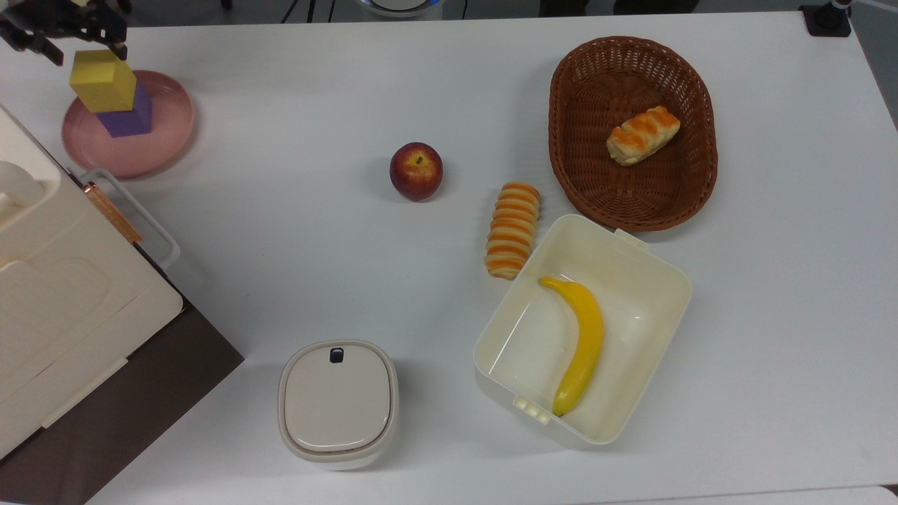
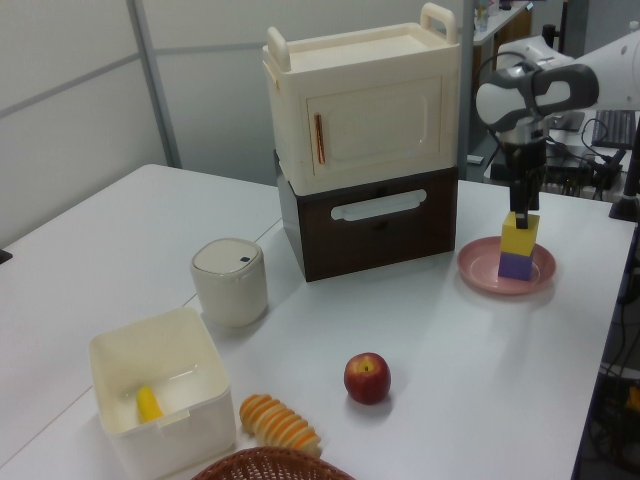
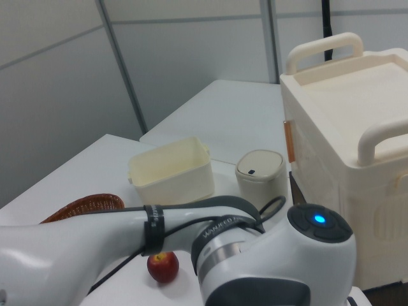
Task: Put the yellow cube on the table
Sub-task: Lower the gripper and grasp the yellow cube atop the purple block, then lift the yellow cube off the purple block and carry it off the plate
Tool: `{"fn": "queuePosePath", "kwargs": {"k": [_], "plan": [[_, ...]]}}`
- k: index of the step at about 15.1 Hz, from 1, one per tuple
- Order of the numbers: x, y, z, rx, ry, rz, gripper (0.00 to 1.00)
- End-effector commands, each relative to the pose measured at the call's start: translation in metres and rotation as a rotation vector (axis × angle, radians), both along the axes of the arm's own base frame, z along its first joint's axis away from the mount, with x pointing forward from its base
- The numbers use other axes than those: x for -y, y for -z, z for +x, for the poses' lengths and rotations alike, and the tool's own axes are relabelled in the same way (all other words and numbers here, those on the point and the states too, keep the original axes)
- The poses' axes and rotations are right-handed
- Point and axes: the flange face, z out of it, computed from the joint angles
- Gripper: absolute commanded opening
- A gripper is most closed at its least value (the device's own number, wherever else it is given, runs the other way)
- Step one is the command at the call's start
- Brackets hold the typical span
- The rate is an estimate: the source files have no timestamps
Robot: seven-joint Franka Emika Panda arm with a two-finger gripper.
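The gripper [image 1: 78, 43] hung right over the yellow cube [image 1: 102, 80], its 2 fingers spread to either side of the cube's upper edge; whether they touched it could not be told. In the left view the gripper [image 2: 522, 201] stood vertically at the cube's [image 2: 519, 233] top. The cube sat on a purple cube [image 1: 130, 116], both on a pink plate [image 1: 163, 137] near the top view's left corner of the table [image 1: 295, 245]. A brown basket [image 1: 698, 133] held 1 bread roll [image 1: 642, 135]. An open cream box [image 1: 649, 280] held a banana [image 1: 582, 341]. A second roll [image 1: 513, 229] and an apple [image 1: 416, 171] lay on the table, a lidded container [image 1: 338, 402] nearby.
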Motion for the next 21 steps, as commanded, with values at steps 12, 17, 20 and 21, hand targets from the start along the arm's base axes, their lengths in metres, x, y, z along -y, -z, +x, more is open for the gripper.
{"fn": "queuePosePath", "kwargs": {"k": [12, 17, 20, 21], "plan": [[-0.043, -0.050, 0.029, 0.018, -0.125, -0.010, 0.51], [-0.121, -0.064, 0.077, 0.020, -0.148, -0.021, 0.57], [-0.175, -0.060, 0.104, 0.020, -0.119, -0.041, 0.77], [-0.191, -0.060, 0.112, 0.022, -0.107, -0.048, 0.93]]}}
